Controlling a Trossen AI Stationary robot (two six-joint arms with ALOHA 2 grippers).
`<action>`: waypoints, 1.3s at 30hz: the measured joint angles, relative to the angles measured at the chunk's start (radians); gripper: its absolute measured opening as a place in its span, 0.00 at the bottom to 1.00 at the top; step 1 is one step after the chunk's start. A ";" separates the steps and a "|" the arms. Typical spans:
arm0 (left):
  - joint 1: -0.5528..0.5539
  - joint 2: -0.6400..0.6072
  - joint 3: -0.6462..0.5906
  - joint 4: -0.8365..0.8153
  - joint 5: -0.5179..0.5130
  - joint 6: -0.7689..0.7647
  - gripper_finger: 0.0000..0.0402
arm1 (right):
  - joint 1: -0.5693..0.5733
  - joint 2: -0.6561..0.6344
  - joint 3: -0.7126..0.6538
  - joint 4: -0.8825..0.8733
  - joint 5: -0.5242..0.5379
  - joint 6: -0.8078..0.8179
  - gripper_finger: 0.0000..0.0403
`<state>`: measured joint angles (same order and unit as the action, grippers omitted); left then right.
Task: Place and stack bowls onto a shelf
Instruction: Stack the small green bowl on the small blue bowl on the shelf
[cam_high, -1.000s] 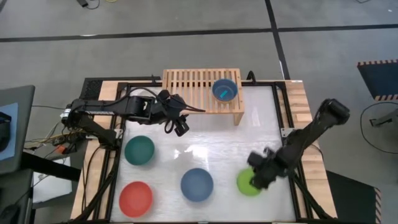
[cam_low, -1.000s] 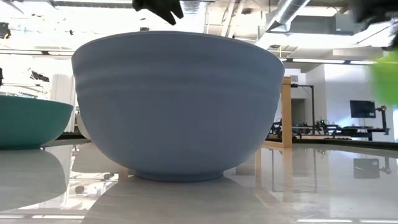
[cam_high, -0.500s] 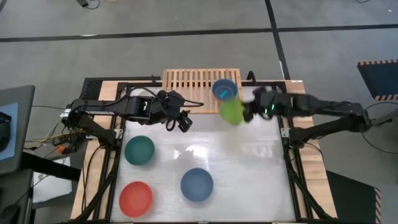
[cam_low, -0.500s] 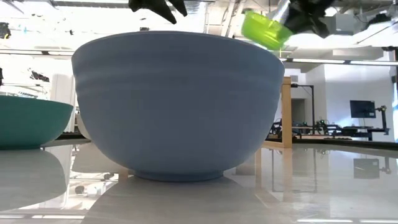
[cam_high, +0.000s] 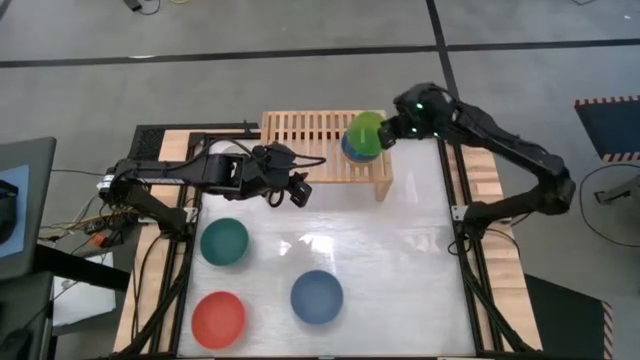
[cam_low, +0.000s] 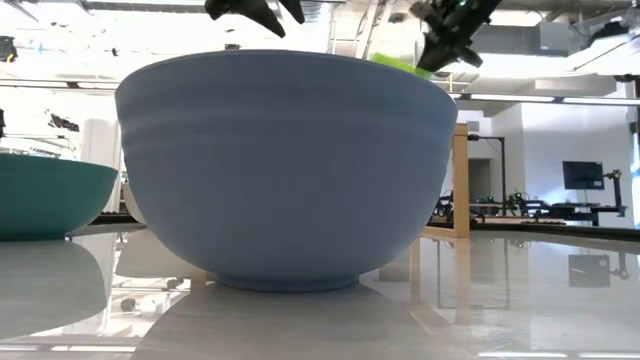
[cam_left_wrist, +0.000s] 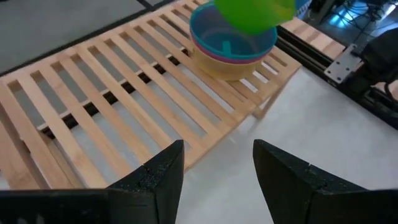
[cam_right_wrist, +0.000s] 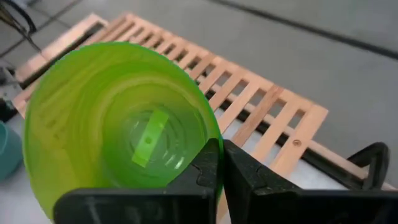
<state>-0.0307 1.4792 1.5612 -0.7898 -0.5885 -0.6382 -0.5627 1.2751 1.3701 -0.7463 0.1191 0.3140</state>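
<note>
From above, you see the right gripper (cam_high: 388, 132) over the right end of the shelf (cam_high: 305, 138), pinching the rim of the green bowl (cam_high: 364, 130), which hangs over the stack of bowls (cam_high: 352, 150) already standing there. The left gripper (cam_high: 296, 189) hovers just in front of the shelf's middle. On the table (cam_high: 400, 260) sit the teal bowl (cam_high: 224, 242), the red bowl (cam_high: 218, 317) and the dark blue bowl (cam_high: 317, 296), well apart.

At table height, the dark blue bowl (cam_low: 285, 165) fills your picture; only a sliver of green shows behind its rim, probably the held bowl.

Your left wrist view shows the left fingers (cam_left_wrist: 158, 174) partly open with nothing between them, facing the slats. The green bowl (cam_left_wrist: 255, 12) is tilted above the stack, whose top bowl is cyan (cam_left_wrist: 230, 37) over pink and yellow ones.

Your right wrist view shows the right fingers (cam_right_wrist: 208, 168) closed tight on the green bowl's (cam_right_wrist: 118, 124) rim, the shelf (cam_right_wrist: 249, 109) below.
</note>
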 joint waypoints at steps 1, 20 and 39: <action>-0.004 0.000 0.000 -0.001 0.000 -0.006 0.44 | -0.003 0.018 0.013 -0.011 -0.008 -0.002 0.10; -0.025 0.000 0.000 -0.100 0.001 -0.056 0.44 | 0.004 0.082 0.077 -0.091 -0.016 -0.042 0.51; -0.071 0.000 0.000 -0.225 -0.025 -0.246 0.44 | 0.018 0.054 0.076 -0.113 -0.144 -0.113 0.39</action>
<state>-0.1017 1.4796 1.5612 -1.0149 -0.6140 -0.8847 -0.5447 1.3290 1.4464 -0.8589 -0.0251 0.2012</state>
